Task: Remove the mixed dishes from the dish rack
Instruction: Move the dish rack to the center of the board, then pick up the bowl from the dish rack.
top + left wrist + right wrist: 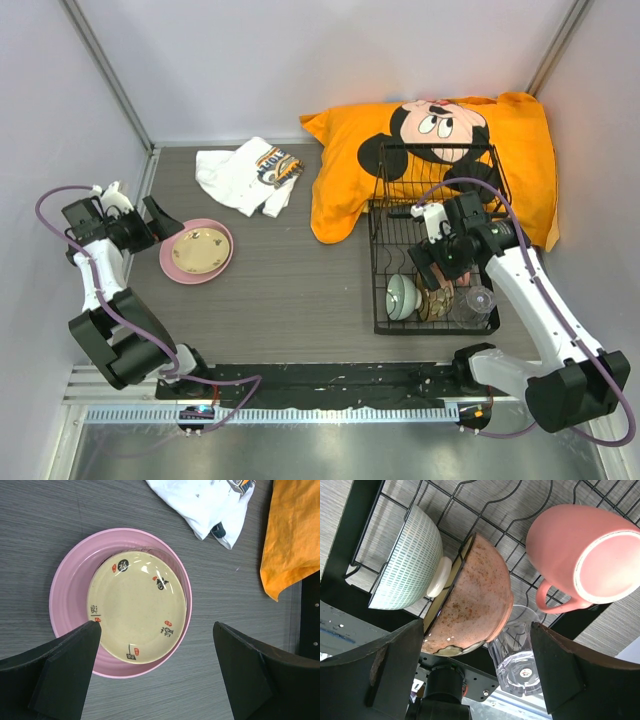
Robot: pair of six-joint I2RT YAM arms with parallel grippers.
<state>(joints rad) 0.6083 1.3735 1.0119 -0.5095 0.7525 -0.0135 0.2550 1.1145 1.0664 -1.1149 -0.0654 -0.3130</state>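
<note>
Bowl [475,580], the brown one, on edge in rack [374,280], lies straight below my right gripper [476,626], between its spread empty fingers [385,670]; left gripper [156,625], released, is far off.

Left arm [97,278], right arm [532,292]: white links, black joints and bases, thin purple cables looped alongside. Left gripper [156,625], right gripper [476,624]: matte black wedge fingers.
</note>
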